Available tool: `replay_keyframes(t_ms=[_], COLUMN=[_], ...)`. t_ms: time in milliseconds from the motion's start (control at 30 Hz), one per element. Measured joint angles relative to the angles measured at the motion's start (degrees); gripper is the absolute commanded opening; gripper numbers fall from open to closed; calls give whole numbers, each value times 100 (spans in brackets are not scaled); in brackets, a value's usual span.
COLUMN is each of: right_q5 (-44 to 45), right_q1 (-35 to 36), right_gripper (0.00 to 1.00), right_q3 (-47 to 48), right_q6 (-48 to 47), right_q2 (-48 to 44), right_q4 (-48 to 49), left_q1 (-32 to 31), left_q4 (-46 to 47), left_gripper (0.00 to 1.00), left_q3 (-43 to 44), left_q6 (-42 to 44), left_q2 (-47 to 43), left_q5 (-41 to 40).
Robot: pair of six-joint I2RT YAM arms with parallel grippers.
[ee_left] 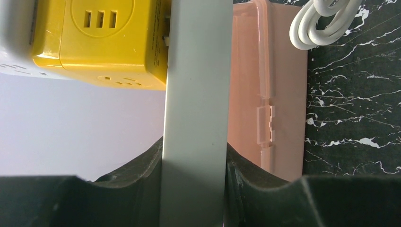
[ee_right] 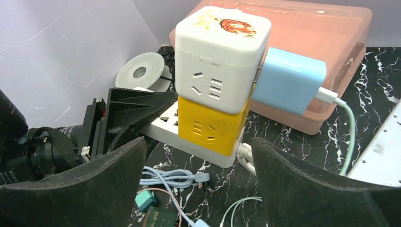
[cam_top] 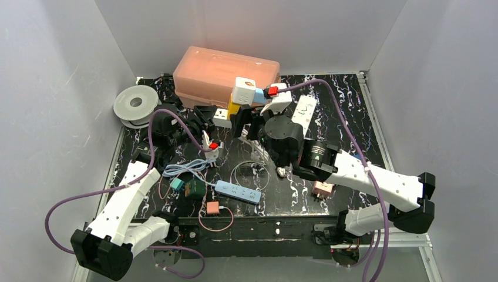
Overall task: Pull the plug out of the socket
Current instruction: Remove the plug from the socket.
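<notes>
A light blue plug (ee_right: 288,80) sits in the right side of a white cube socket (ee_right: 217,56) with a tiger on its top. That cube stands on a yellow cube socket (ee_right: 213,125), which is plugged into a white power strip (ee_right: 163,124). My left gripper (ee_left: 194,189) is shut on the strip's end (ee_left: 196,118), with the yellow cube (ee_left: 104,42) just beyond it. My right gripper (ee_right: 198,142) is open in front of the stack, below the plug and touching nothing. In the top view the plug (cam_top: 259,96) is above the right gripper (cam_top: 246,126).
A pink plastic box (cam_top: 226,73) stands right behind the stack and a grey spool (cam_top: 136,106) at the back left. A light blue power strip (cam_top: 238,192), a coiled blue cable (ee_right: 175,178), green and pink adapters (cam_top: 194,188) and a second white strip (cam_top: 304,110) lie around.
</notes>
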Motion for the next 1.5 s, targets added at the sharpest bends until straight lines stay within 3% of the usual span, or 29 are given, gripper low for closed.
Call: replay_keyframes(t_ms=[367,433,867,1033,1500], right_q5=[330,409,796,835,896], right_q1=[0,0,-232,-315,-334], right_gripper=[90,85,79,71,83], right_q3=[492,470,380,380,339], right_q6=[212,221,24,105,-33], right_q2=[828,857,1379,1554,1499], right_q4=[-411,-376,501,557,981], left_q1=[0,0,0,0,0], left_q4=[-11,-11,-61,-122,-46], left_gripper=[0,0,0,0,0], left_q3=[22,22,55,66,70], left_q6=[24,26,11,7,33], left_q2=[0,0,0,-4,-48], left_q5=[-87,-87,-120,-144,-157])
